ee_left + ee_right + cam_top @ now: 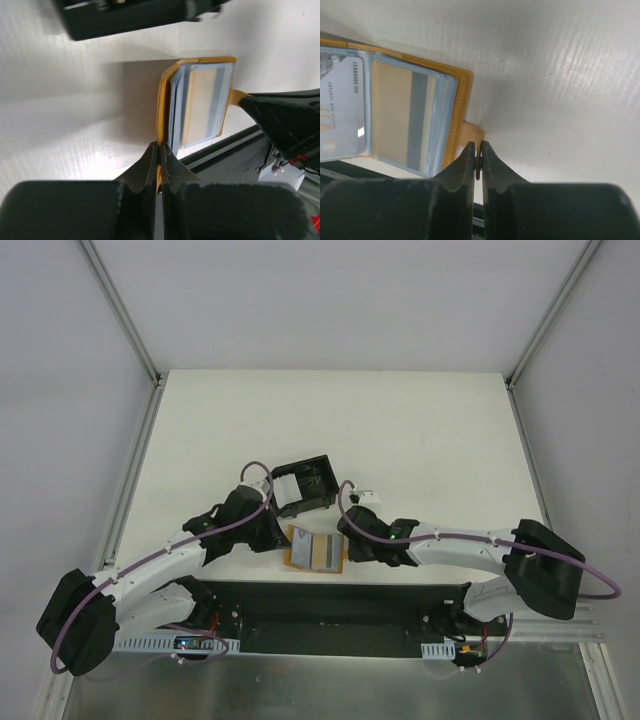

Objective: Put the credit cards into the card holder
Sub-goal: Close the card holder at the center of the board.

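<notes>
**White table (400, 430), wallet (316, 550) pinched at both edges**

- Left pincer (160, 150): jaws fully closed on the wallet's orange cover edge.
- Right pincer (477, 150): jaws almost together, nipping the clasp tab (472, 132) on the opposite edge. The wallet is open between the two, its left side lifted.
- Credit cards: both sit in clear sleeves, none out.
  - The tan card (400, 115) lies just left of the right pincer's tips, its long axis roughly parallel to those fingers.
  - The pale numbered card (340, 100) lies further left.
- Black box (305, 486): ahead of the left pincer's tips, beyond the wallet, apart from it and nearer the left arm.
- Judgement: the tan card is nearer the right pincer, which would have to release the tab to draw it. I cannot tell which way the sleeve opens.
</notes>
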{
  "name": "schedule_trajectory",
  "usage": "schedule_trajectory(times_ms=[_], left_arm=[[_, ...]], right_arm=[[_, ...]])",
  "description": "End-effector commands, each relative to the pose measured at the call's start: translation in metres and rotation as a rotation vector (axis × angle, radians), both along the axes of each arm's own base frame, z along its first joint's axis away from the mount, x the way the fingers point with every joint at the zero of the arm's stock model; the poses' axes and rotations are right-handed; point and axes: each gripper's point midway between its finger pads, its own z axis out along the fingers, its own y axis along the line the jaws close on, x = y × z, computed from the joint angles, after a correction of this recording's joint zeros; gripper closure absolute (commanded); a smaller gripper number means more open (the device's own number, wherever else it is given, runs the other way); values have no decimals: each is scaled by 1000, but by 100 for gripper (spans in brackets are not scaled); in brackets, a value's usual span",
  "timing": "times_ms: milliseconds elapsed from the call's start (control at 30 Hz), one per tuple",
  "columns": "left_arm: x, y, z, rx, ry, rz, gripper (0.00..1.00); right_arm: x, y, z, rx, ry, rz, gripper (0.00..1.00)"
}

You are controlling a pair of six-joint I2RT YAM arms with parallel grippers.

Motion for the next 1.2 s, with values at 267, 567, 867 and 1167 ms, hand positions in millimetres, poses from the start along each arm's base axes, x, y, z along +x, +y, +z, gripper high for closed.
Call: schedule_trajectory(times_ms=[267,567,867,1167], left_arm=[[-3,-59,19,72,-10,-173,94],[0,-101,33,61,-13,-246,79],[-9,-119,19,71,60,-305,72],[-16,-117,-14,105,117,-310,55]], right_arm=[[8,16,8,266,-80,-92,93],[11,3,14,268,-119,-125,92],[11,-9,12,227,-129,-138,91],[12,-1,22,268,-131,-130,91]])
